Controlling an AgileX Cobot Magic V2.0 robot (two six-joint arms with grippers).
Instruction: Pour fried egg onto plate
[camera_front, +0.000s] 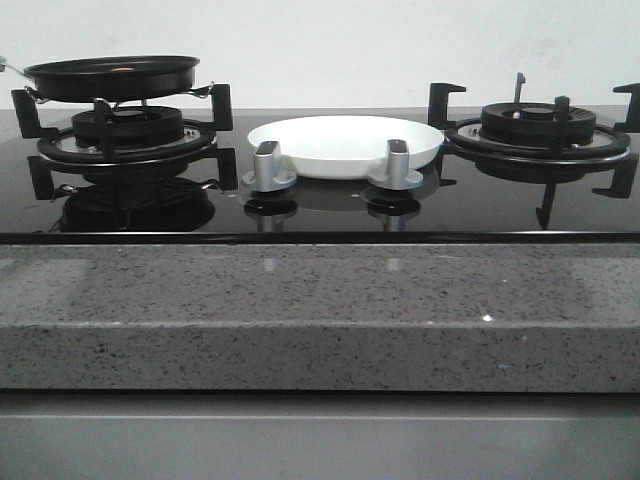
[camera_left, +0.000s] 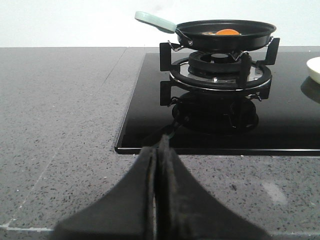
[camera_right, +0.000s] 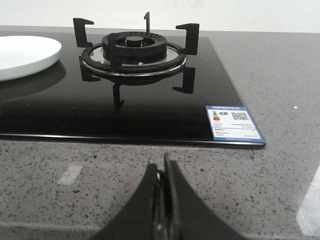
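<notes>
The white plate (camera_front: 345, 143) sits on the black glass hob between the two burners; its edge shows in the left wrist view (camera_left: 314, 69) and the right wrist view (camera_right: 25, 56). A black frying pan (camera_front: 112, 76) rests on the left burner, with a pale green handle (camera_left: 155, 21). The fried egg lies in it; only its orange yolk (camera_left: 227, 31) and a sliver of white show. My left gripper (camera_left: 157, 150) is shut and empty over the grey counter, in front of the hob. My right gripper (camera_right: 163, 167) is shut and empty over the counter. Neither gripper shows in the front view.
Two silver knobs (camera_front: 268, 166) (camera_front: 396, 164) stand in front of the plate. The right burner (camera_front: 538, 130) with its black grate is bare. A label sticker (camera_right: 233, 122) sits on the hob's near right corner. A grey speckled counter (camera_front: 320, 310) runs along the front.
</notes>
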